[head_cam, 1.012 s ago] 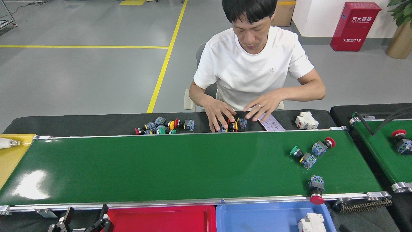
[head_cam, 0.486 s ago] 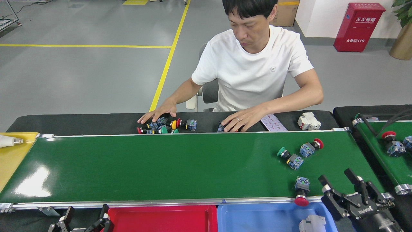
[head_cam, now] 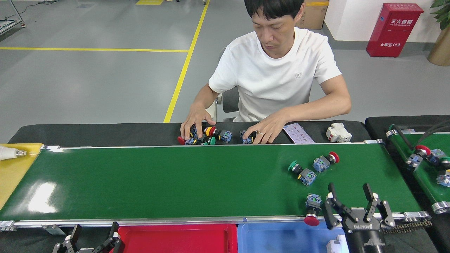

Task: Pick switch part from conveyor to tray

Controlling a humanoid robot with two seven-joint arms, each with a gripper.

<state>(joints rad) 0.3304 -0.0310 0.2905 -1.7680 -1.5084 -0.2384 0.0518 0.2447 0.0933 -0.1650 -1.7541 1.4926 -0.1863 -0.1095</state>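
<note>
Shifted leftward since the earlier frame, my right gripper (head_cam: pixel 349 200) hovers wide open just beside the red-capped switch part (head_cam: pixel 312 209) at the conveyor (head_cam: pixel 175 182) edge.

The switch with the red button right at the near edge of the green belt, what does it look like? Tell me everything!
The switch part has a round red mushroom button, a dark collar and a blue-grey plastic block behind. It lies on its side on the conveyor, with the button poking over the silver near rail, toward the blue tray. The right gripper, open, hovers just beside it, not touching.
</note>
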